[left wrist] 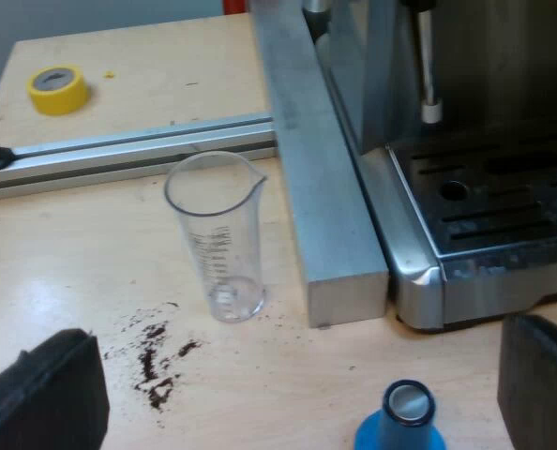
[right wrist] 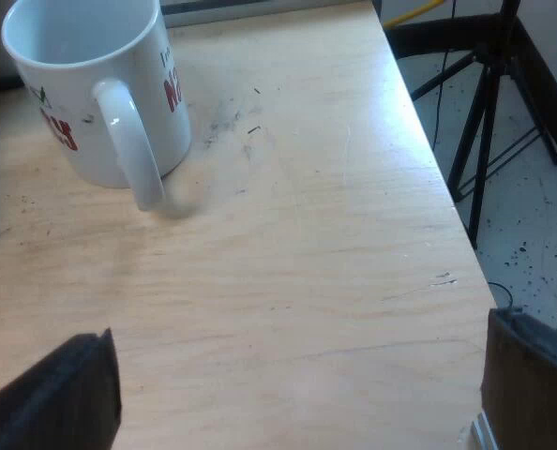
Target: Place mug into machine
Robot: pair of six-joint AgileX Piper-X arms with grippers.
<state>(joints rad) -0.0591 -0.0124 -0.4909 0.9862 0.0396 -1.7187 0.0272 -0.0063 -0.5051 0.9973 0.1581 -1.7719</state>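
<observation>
A white mug (right wrist: 96,89) with red lettering stands upright on the wooden table (right wrist: 297,244), its handle turned toward my right gripper (right wrist: 297,394). That gripper is open and hovers over bare wood, a good way off the mug. My left gripper (left wrist: 297,394) is open too, above the table with a clear measuring glass (left wrist: 218,234) beyond it and the blue tamper (left wrist: 402,422) between its fingers' reach. The espresso machine (left wrist: 466,141) shows its steel drip tray (left wrist: 504,202) and a steam wand (left wrist: 429,66) over it.
A steel bar (left wrist: 316,169) lies along the machine's side, and an aluminium rail (left wrist: 119,150) crosses the table behind the glass. Coffee grounds (left wrist: 157,361) are spilled near the glass. A yellow tape roll (left wrist: 58,89) sits farther off. A black tripod (right wrist: 485,122) stands on the floor past the table edge.
</observation>
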